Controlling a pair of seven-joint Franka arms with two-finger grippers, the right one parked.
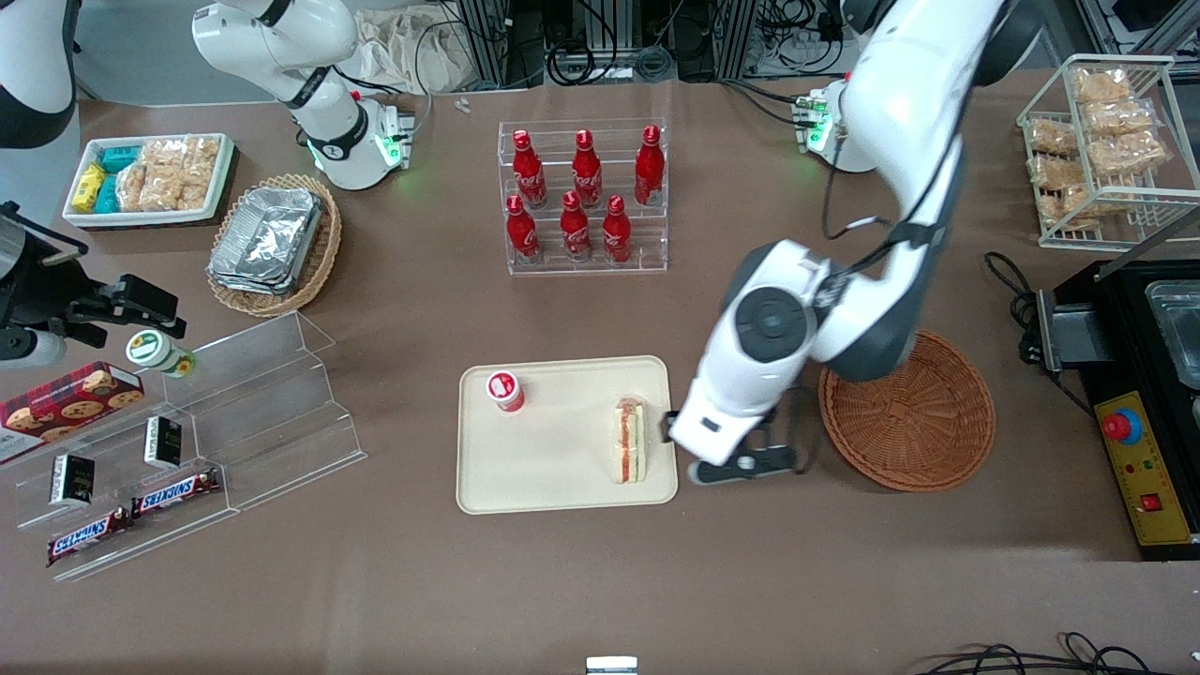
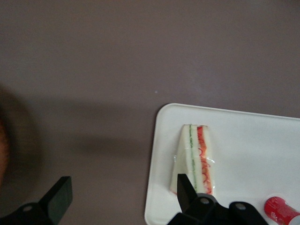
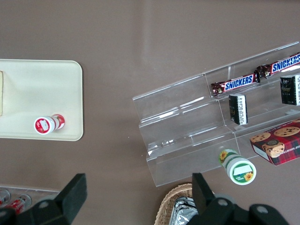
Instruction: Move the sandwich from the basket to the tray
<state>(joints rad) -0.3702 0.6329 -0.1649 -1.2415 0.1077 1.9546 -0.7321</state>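
Note:
The sandwich (image 1: 629, 441) stands on its edge on the cream-beige tray (image 1: 562, 478), at the tray's end nearest the basket. It also shows in the left wrist view (image 2: 194, 157), on the tray (image 2: 253, 136). The reddish-brown wicker basket (image 1: 914, 422) is empty and partly covered by the working arm. The left arm's gripper (image 1: 727, 452) hangs over bare table between the tray's edge and the basket. It is open and empty (image 2: 123, 194). One fingertip (image 2: 186, 187) overlaps the sandwich's corner in the wrist view without holding it.
A red-capped bottle (image 1: 504, 391) stands on the tray toward the parked arm's end. A clear rack of red bottles (image 1: 583, 197) stands farther from the front camera. A black machine (image 1: 1134, 394) sits beside the basket at the working arm's end.

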